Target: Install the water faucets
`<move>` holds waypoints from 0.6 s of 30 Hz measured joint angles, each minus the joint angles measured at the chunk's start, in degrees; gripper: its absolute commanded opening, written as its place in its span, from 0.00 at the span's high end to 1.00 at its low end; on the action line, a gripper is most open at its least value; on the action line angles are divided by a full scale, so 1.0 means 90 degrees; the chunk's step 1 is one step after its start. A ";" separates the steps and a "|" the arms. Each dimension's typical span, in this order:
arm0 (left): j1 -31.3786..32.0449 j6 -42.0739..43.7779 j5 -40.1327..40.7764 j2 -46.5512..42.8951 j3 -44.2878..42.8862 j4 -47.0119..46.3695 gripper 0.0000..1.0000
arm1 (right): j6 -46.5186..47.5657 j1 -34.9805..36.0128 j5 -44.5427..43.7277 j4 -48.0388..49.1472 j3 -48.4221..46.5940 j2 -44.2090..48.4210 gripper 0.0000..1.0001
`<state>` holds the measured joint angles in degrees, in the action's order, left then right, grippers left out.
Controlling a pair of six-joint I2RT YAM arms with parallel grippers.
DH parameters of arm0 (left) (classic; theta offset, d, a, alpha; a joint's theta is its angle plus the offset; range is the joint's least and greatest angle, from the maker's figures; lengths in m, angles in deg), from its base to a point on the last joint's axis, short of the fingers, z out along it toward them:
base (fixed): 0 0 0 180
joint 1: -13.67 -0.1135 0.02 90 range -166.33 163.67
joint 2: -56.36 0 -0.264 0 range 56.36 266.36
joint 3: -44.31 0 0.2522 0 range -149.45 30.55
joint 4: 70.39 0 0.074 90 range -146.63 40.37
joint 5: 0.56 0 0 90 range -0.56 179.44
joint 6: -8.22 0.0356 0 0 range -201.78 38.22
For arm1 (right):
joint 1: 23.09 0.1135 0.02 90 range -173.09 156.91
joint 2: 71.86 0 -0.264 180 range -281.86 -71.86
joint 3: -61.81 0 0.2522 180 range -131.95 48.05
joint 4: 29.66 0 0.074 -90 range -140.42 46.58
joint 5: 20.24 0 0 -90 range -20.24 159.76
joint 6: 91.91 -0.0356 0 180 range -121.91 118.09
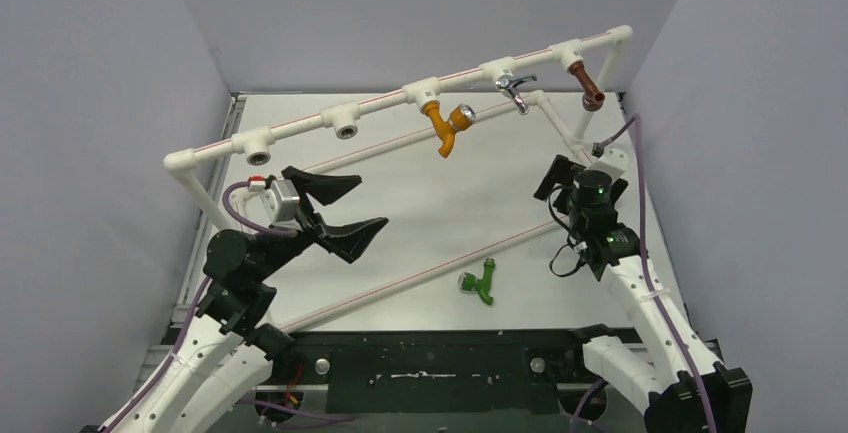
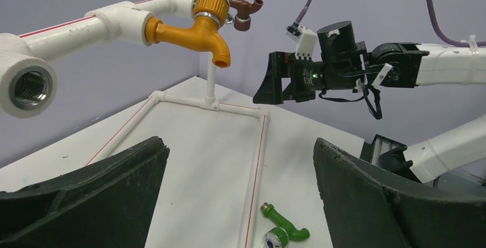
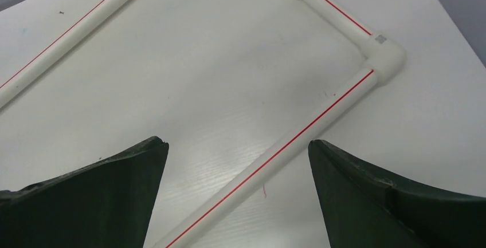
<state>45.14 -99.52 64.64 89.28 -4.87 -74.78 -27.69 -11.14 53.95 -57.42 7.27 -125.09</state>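
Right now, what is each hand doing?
Left hand: open, holding nothing.
Right hand: open, holding nothing.

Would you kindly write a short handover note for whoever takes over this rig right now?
Left gripper: open, empty, raised in front of the top rail.
Right gripper: open, empty, over the frame pipe on the table.
Green faucet: lying loose on the table between the arms.
Done: orange tap, chrome tap, brown tap are on the rail.
Left: pick up the green faucet and fit it into one of the two open sockets.
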 measured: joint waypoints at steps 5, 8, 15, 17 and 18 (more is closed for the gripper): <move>0.0012 0.0024 0.0041 0.0034 0.0000 0.0012 0.03 | -0.0342 0.0000 0.0279 -0.0364 0.0000 0.0384 0.00; 0.0012 0.0044 0.0049 0.0046 0.0000 0.0017 0.03 | -0.0403 -0.0002 0.0466 -0.0561 -0.0010 0.0420 0.00; 0.0036 0.0051 0.0068 0.0087 0.0000 0.0066 0.03 | -0.0219 0.0000 0.1375 -0.0763 0.0046 0.0398 0.02; 0.0036 0.0056 0.0073 0.0087 0.0000 0.0097 0.03 | -0.0209 0.0015 0.1610 -0.0755 0.0107 0.0457 0.04; 0.0036 0.0058 0.0078 0.0090 0.0000 0.0109 0.03 | -0.0211 0.0024 0.1715 -0.0753 0.0136 0.0459 0.04</move>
<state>45.47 -98.99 65.34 90.09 -4.87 -73.80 -29.59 -10.92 69.38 -64.20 8.50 -120.96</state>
